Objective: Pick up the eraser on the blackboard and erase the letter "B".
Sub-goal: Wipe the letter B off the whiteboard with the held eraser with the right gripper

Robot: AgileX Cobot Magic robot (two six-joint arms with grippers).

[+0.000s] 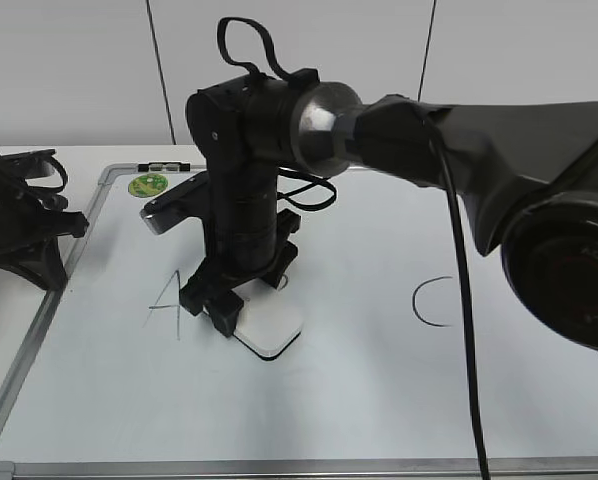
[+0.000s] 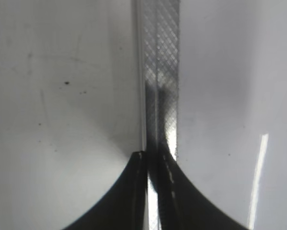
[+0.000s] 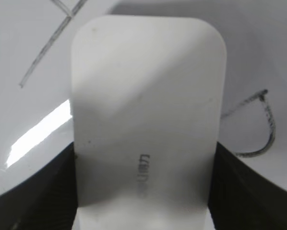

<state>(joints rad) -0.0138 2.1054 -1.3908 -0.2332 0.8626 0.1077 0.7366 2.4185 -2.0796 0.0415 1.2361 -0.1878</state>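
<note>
Now the right claw (image 1: 241, 312) squeezes the eraser (image 1: 270, 328) by its long sides, flat on the board (image 1: 379, 400). The B (image 3: 258, 124) (partly hidden) peeks out at three o'clock, touching the eraser.

From my ext cam the letter "B" (image 1: 282, 283) is nearly all hidden behind the right pincer (image 1: 241, 303). Right wrist cam: eraser (image 3: 146, 115) cut off at btm edge, print on it too blurry to read. Left pincer (image 2: 153, 158) tips shut. Right arm (image 1: 539, 200) cropped at frame edge.
</note>
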